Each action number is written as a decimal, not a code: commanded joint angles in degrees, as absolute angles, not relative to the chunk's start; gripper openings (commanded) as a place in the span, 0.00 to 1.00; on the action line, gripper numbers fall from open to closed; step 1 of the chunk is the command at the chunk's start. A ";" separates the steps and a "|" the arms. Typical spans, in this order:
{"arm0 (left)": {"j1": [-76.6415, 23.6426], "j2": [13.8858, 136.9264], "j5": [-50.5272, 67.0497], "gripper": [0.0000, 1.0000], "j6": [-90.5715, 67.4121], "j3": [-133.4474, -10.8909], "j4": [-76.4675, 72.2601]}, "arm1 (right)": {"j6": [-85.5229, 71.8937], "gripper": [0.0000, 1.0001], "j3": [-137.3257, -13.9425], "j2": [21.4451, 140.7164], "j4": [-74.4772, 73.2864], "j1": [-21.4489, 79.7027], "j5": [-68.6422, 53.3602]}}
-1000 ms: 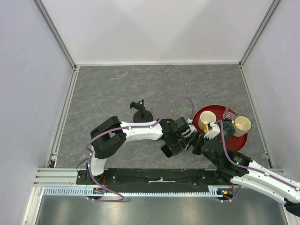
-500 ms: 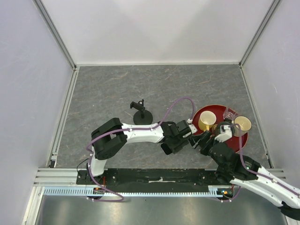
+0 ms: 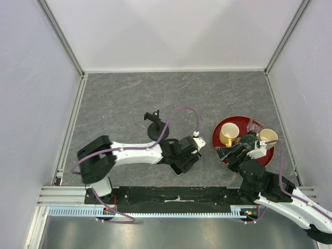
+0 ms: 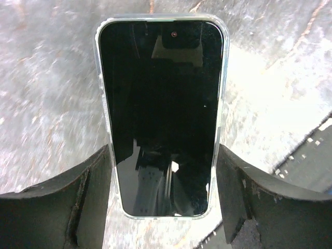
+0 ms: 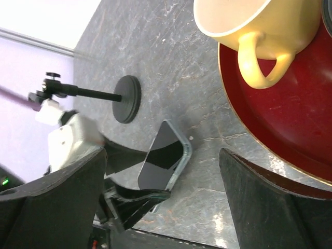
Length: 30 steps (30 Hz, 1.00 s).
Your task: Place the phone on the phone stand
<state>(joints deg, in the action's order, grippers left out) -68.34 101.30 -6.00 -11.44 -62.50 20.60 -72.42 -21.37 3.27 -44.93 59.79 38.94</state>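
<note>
Overhead cam sits high up behind the two arm bases, looking pretty much straight down, far enough back to take in the whole grey stone-look tabletop (image 3: 119, 98). Left wrist cam is right up close over the thin black glossy phone (image 4: 162, 116), looking along its length so it fills the view. Right wrist cam is mid-range, rolled sideways, facing across the table. It shares that phone with the left one, and the small black disc-base phone stand (image 5: 127, 98) and round dark-red tray (image 5: 290, 119) with the overhead.
</note>
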 commanded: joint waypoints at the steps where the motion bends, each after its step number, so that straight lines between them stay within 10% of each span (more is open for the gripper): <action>1: -68.20 87.82 -8.97 0.02 -17.84 -58.37 11.00 | -79.52 0.95 -20.13 0.27 -42.55 59.94 41.13; 22: -68.03 62.32 -15.38 0.02 -23.55 -48.08 7.21 | -51.33 0.97 -21.01 33.82 13.08 59.85 16.17; 30: -68.03 58.80 -14.94 0.02 -24.35 -46.32 7.56 | -52.29 0.49 -20.04 41.92 21.70 59.85 16.70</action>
<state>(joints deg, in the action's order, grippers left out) -68.01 62.19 -13.74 -22.00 -46.13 11.27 -52.82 -19.14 40.32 13.72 59.92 16.34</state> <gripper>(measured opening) 0.752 0.523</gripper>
